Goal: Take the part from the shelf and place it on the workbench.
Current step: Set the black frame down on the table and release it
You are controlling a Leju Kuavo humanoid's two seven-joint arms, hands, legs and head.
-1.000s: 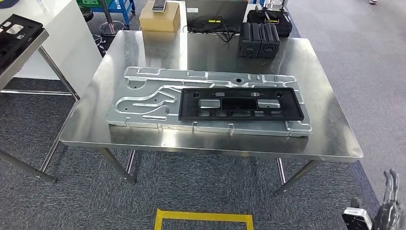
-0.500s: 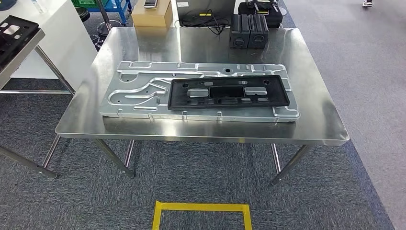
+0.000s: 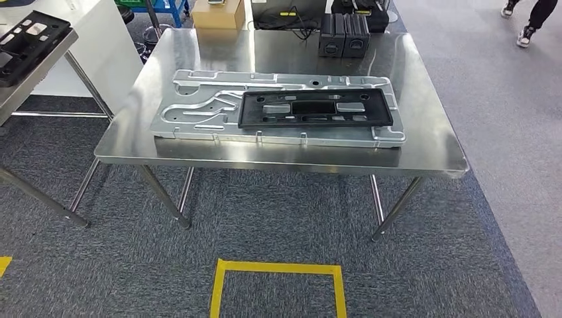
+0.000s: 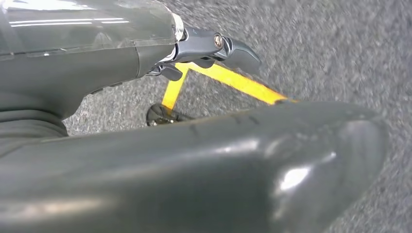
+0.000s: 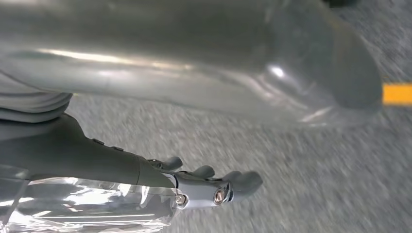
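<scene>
Left robot hand (image 4: 209, 46): hangs over grey carpet near a yellow floor marking; holds nothing; fingers extended and apart.
Right robot hand (image 5: 214, 187): hangs over carpet; holds nothing; fingers extended, spread slightly.
Black part (image 3: 315, 108): lies flat on the silver metal plate (image 3: 199, 112), which rests on the steel table (image 3: 424, 149) ahead.
Long axis: part runs side to side across the robot's view, parallel to the near table edge.
Second black part (image 3: 26, 43): sits on a shelf-like stand (image 3: 40, 73) at far left.
Key relation: second part lies forward and well to the left of both hands; left robot hand judged nearer.
Task status: one part appears already placed.
Background: black boxes (image 3: 343, 34), cardboard box (image 3: 217, 13), a person's feet (image 3: 523, 30) at far right.
</scene>
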